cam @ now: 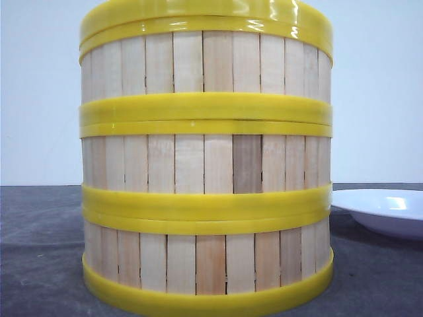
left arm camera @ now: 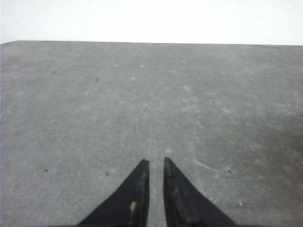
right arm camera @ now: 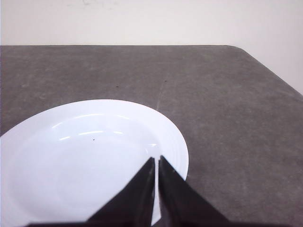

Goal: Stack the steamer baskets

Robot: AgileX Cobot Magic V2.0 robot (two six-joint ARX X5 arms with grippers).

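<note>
Three steamer baskets [cam: 205,165] were seen stacked in one upright column, close to the front camera and filling most of its view. The column stood on the dark grey table [cam: 39,251]. The walls of pale wooden slats were lined up fairly evenly, with the thick yellow rims meeting in two double bands between the tiers. How far the stack stood from the table's edges could not be judged.

A white plate [cam: 386,210] was noted on the table to the right of the stack, near it but apart; only part of the plate was in the front view.

The left claw [left arm camera: 156,163] was recorded over bare table surface, with its two dark fingers [left arm camera: 137,194] drawn to a narrow slit and nothing held between them. A faint circular mark was visible on the table ahead of the tips.

The right claw [right arm camera: 156,160] was recorded above the white plate's rim, its fingers [right arm camera: 177,194] likewise drawn almost together and empty. A rounded far corner of the table was visible beyond the plate in the right wrist view.

Neither claw was seen in the front view.
</note>
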